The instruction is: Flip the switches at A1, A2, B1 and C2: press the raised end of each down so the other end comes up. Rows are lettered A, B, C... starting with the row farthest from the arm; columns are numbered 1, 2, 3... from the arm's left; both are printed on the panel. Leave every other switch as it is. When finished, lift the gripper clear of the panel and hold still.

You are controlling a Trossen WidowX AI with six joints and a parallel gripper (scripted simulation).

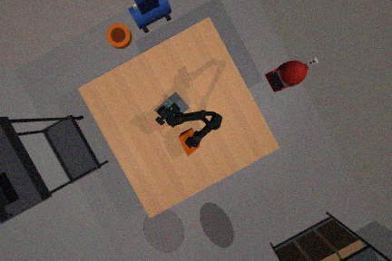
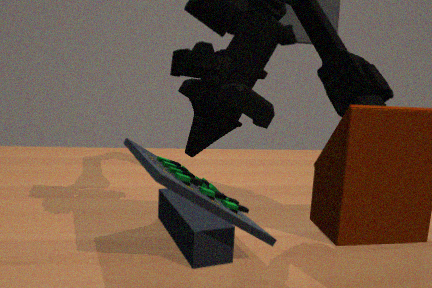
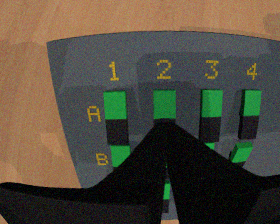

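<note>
Four green-and-black switches in row A, A2 (image 3: 164,104) among them, are sitting on the tilted panel (image 2: 200,203) (image 3: 183,42) above the wooden counter (image 1: 191,49) (image 2: 45,224), while the arm's clenched, empty fingers (image 2: 192,152) are hovering just above the panel, touching nothing.

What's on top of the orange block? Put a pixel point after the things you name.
The arm's base (image 1: 192,141) (image 2: 367,101) sits on the orange block (image 1: 190,150) (image 2: 385,179). The base hides part of the block's top, so whatever lies directly beneath it can't be seen.
</note>
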